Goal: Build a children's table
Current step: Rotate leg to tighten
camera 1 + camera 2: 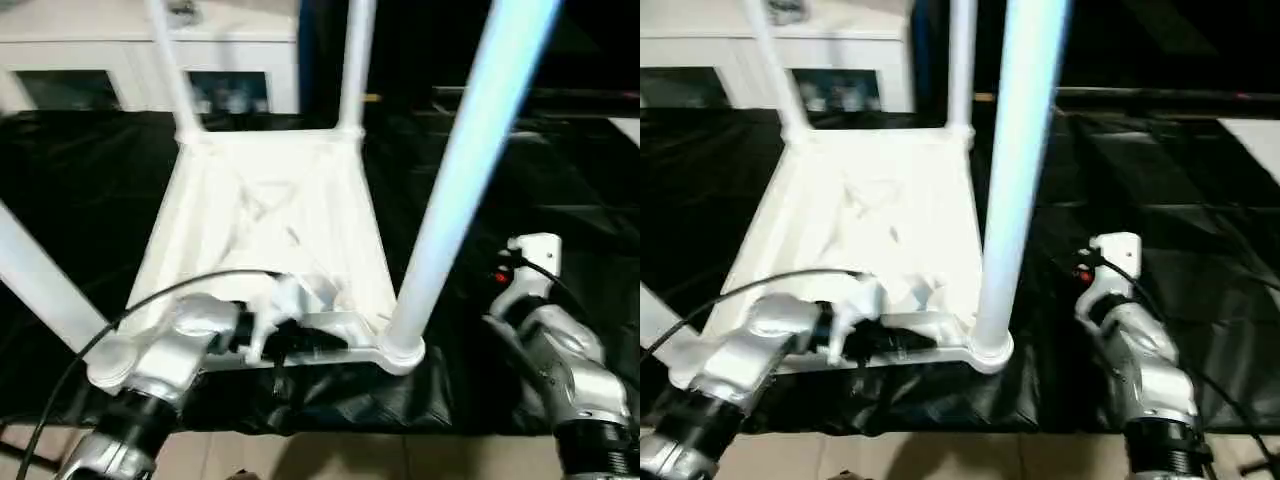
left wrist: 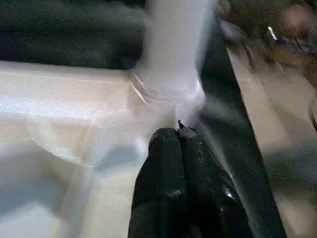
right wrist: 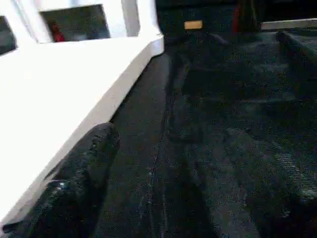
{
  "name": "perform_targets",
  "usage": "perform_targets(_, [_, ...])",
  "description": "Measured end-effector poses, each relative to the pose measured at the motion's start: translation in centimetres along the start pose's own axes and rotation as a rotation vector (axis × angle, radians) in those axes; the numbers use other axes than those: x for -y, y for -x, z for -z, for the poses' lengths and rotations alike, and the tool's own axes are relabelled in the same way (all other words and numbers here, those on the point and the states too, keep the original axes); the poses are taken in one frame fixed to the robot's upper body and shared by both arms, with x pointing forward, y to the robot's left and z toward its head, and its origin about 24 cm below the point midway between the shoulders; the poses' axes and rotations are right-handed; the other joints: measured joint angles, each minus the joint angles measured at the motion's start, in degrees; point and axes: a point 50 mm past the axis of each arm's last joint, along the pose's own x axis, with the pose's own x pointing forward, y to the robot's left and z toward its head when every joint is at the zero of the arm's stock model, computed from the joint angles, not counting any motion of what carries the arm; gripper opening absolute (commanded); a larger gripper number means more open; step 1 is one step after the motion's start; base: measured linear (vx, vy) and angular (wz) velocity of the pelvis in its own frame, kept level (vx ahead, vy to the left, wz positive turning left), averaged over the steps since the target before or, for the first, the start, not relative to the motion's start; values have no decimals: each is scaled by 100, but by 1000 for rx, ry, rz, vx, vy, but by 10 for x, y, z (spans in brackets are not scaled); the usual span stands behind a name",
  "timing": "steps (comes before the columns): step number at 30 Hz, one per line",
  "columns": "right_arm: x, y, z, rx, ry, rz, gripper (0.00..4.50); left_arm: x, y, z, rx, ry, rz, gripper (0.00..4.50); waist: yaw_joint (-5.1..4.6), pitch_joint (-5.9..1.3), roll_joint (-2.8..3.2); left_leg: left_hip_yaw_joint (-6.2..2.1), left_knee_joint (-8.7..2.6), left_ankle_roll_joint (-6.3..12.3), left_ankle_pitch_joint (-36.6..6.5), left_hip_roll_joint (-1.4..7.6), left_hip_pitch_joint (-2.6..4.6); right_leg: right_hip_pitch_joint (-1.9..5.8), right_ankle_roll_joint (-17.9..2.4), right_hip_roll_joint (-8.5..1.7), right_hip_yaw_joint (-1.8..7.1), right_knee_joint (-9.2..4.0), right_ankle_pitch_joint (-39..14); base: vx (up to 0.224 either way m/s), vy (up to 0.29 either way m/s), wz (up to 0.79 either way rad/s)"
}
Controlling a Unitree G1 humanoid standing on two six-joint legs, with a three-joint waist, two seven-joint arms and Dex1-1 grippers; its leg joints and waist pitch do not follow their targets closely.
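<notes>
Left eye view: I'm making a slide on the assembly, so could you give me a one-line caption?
Upturned white tabletop on black cloth, legs standing in its corner sockets, left gripper shut at its near edge.

Tabletop (image 1: 270, 220) lies upside down on black sheet (image 1: 90, 190), legs sticking up; near-right leg (image 1: 460, 180) stands in its corner socket. Left gripper (image 1: 290, 335) at near edge, fingers together. White cabinet (image 1: 130, 60) behind.

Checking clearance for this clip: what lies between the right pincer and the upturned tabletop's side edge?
Only bare black sheeting. In the right wrist view it runs uninterrupted between the right pincer and the tabletop edge.
</notes>
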Motion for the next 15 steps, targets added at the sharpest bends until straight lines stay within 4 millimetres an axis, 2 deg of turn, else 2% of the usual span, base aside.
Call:
perform_targets(2, [-2, 0, -5, 15, 12, 17, 420, -5, 8, -10, 80, -6, -93, 46, -4, 1, -2, 1, 3, 0, 0, -1, 0, 0, 0, 0, 2, 3, 0, 0, 0, 0])
perform_targets(3, [-3, 2, -8, 26, 28, 36, 440, -11, 13, -19, 155, -17, -208, 87, -1, 1, -2, 2, 5, 0, 0, -1, -1, 0, 0, 0, 4, 3, -1, 0, 0, 0])
perform_targets(4, [-5, 2, -9, 28, 39, 43, 447, -14, 16, -23, 188, -25, -273, 97, -2, 1, -5, 2, 7, 0, 0, -1, -1, 1, 1, 0, 3, 4, -1, 0, 0, 0])
perform_targets(6, [-8, 4, -11, 26, 74, 88, 450, -26, 25, -29, 266, -28, -539, 95, 4, 3, -10, 2, 9, 0, 0, -1, -3, 1, 3, 1, 3, 5, -2, 0, 0, 0])
perform_targets(9, [-17, 11, -10, 0, 149, 141, 450, -37, 45, -29, 290, 92, -921, 111, -3, 19, -46, -3, 12, -1, 0, 1, -2, 3, 43, 4, 2, 11, -27, 0, 0, 0])
perform_targets(11, [-20, 17, -6, -22, 156, 159, 450, -26, 52, -22, 301, 138, -1015, 111, -29, 28, -63, -9, 12, -1, -3, 0, -14, 6, 55, 5, 13, 9, -38, 0, 0, 0])
perform_targets(15, [-26, 20, -3, -33, 137, 167, 450, -10, 49, -2, 272, 175, -1110, 111, -18, 40, -94, -15, 24, -1, -2, 0, -50, -24, 57, 8, 7, 7, -40, 0, 0, 0])
